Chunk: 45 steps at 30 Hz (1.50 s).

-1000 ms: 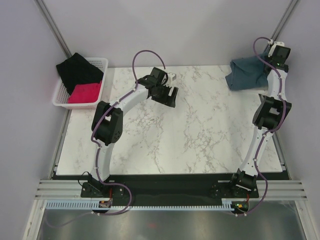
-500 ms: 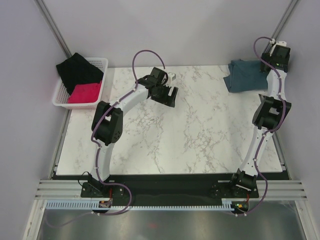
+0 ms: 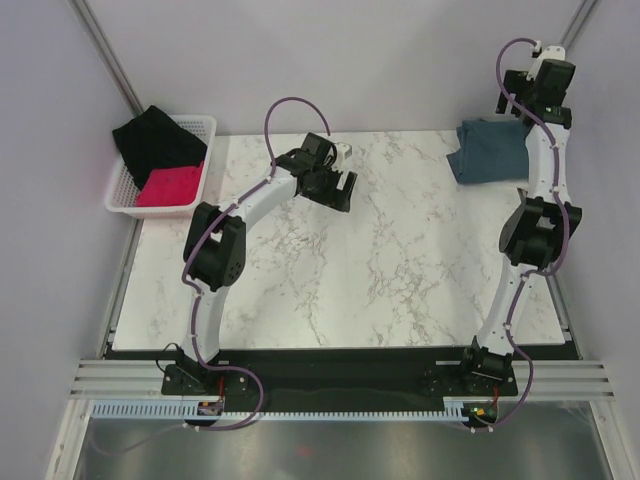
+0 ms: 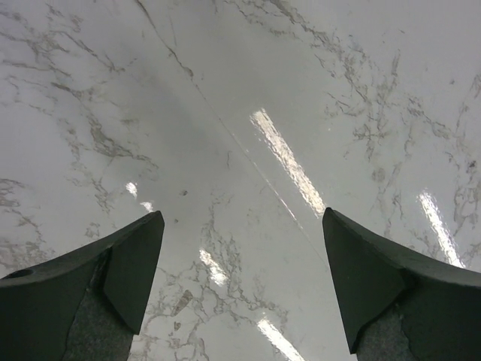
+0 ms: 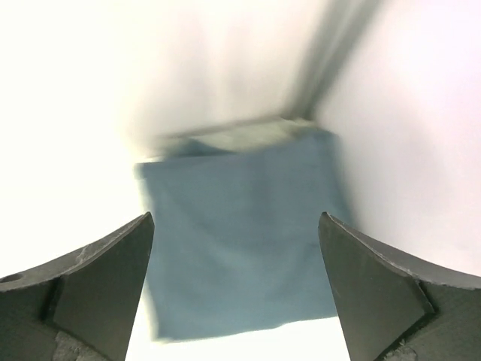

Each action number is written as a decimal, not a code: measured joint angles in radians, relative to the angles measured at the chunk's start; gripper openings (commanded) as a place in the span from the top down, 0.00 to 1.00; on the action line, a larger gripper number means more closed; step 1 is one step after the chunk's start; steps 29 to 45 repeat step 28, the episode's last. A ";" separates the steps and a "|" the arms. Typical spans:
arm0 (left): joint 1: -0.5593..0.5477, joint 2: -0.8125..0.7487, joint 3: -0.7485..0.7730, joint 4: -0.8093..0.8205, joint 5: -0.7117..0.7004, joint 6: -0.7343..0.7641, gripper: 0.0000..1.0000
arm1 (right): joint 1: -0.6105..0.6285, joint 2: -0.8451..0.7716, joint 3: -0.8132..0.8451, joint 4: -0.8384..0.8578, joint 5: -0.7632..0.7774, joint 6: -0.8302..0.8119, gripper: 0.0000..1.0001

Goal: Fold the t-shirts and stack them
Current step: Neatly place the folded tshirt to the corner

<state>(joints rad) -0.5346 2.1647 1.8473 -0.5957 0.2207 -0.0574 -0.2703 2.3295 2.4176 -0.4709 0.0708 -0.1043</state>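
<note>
Garment: slate-blue t-shirt (image 3: 488, 150) lies folded at the far right corner of the marble table (image 3: 400, 260) | right gripper (image 5: 234, 218): jaws spread wide, nothing in them, hanging above the slate-blue t-shirt, clear of it | left gripper (image 4: 244, 218): jaws wide apart, empty, over bare marble | white basket (image 3: 200, 125): black and pink cloth, beside the far left corner

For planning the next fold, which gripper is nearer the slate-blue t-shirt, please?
Right. The right gripper hangs open above the slate-blue t-shirt; the left gripper is far to its left.
</note>
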 measured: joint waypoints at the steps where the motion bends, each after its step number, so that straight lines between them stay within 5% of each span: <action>1: -0.002 0.000 0.005 0.000 -0.029 0.000 0.01 | 0.011 -0.041 -0.026 -0.001 -0.038 0.029 0.02; 8: -0.017 -0.053 0.042 0.026 -0.388 0.061 0.00 | 0.117 -0.330 -0.325 -0.001 -0.121 0.261 0.02; 14: 0.024 -0.171 0.131 0.073 -0.504 0.112 0.00 | 0.202 -0.548 -0.631 -0.008 -0.066 0.338 0.02; 28: 0.048 -0.432 -0.097 0.061 -0.436 0.126 0.00 | 0.198 -0.963 -0.983 0.003 0.051 0.344 0.02; 45: 0.048 -0.432 -0.097 0.061 -0.436 0.126 0.00 | 0.198 -0.963 -0.983 0.003 0.051 0.344 0.02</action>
